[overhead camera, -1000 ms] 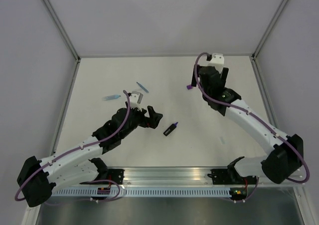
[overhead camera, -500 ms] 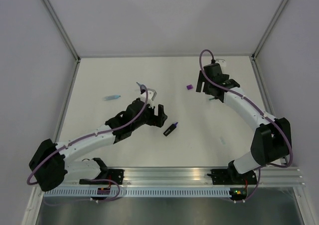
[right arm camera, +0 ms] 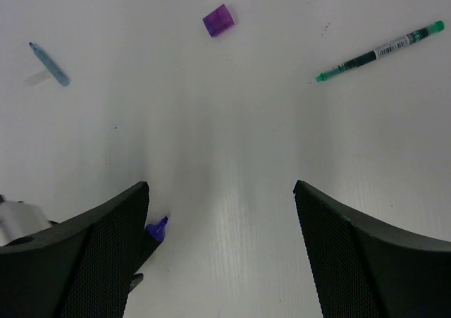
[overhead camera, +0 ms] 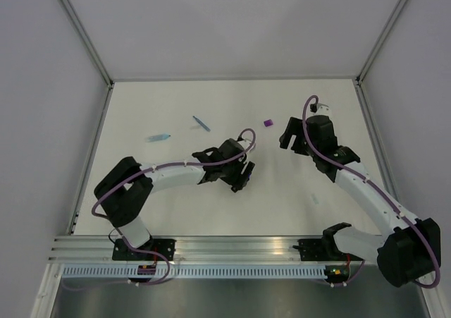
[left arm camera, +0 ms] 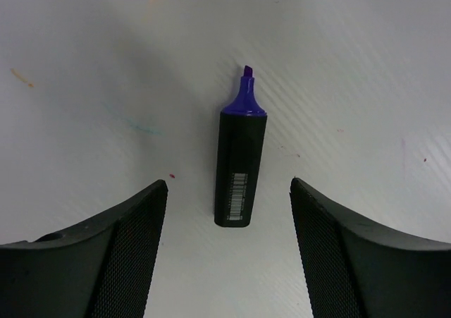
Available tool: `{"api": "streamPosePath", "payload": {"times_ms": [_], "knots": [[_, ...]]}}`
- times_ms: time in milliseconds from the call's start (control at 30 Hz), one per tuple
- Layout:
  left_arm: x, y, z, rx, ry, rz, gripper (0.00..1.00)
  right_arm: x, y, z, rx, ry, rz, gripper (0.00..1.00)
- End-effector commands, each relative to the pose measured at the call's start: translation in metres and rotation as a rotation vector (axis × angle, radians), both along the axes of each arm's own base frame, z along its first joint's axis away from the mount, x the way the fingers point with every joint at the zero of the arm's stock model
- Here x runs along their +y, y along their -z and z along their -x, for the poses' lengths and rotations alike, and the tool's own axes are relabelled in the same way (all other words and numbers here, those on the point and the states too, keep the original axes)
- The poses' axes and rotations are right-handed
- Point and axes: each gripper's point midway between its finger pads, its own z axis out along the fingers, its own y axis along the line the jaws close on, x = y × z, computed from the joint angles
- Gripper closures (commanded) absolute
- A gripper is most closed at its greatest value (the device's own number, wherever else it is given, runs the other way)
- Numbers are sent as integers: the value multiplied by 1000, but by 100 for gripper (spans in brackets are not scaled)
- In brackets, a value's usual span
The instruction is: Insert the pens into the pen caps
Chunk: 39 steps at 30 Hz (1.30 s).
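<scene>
The black-and-purple marker [left arm camera: 239, 163] lies uncapped on the table, its rear end between my left gripper's [left arm camera: 227, 184] open fingers, touching neither. In the top view the left gripper [overhead camera: 240, 175] covers it. My right gripper [overhead camera: 291, 140] is open and empty, hovering right of the tiny purple cap [overhead camera: 268, 123]. In the right wrist view the purple cap [right arm camera: 218, 20], the slim bluish pen [right arm camera: 49, 64] and the thin dark green pen [right arm camera: 380, 50] lie ahead of the right gripper [right arm camera: 220, 185]. The light blue marker [overhead camera: 159, 137] lies far left. The light blue cap [overhead camera: 315, 199] lies near right.
The slim bluish pen also shows in the top view [overhead camera: 201, 123], behind the left arm. Grey walls with metal frame posts [overhead camera: 90, 50] close in the white table [overhead camera: 176, 99] on three sides. A metal rail [overhead camera: 239, 251] runs along the near edge.
My left gripper has swung right and come down over the black-and-purple marker. My right gripper has drawn back from the far edge toward the near right, away from the purple cap.
</scene>
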Motion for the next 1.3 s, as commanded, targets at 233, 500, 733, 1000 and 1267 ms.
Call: {"api": "streamPosePath", "payload": {"times_ms": [233,500,733,1000,1267], "knots": [[-9,32,-9,-13,69,-203,28,11,-40,11,-195,-70,-112,10],[-8,45,-11,-4,71,-281,40,9,-50,17,-241,-69,-134,9],[1,47,-9,5,45,-322,64,11,-49,17,-244,-73,-140,9],[-9,26,-7,-3,35,-230,98,18,-42,18,-225,-99,-172,9],[-13,-22,-7,-99,-18,-35,98,51,-31,22,-224,-203,-341,10]]}}
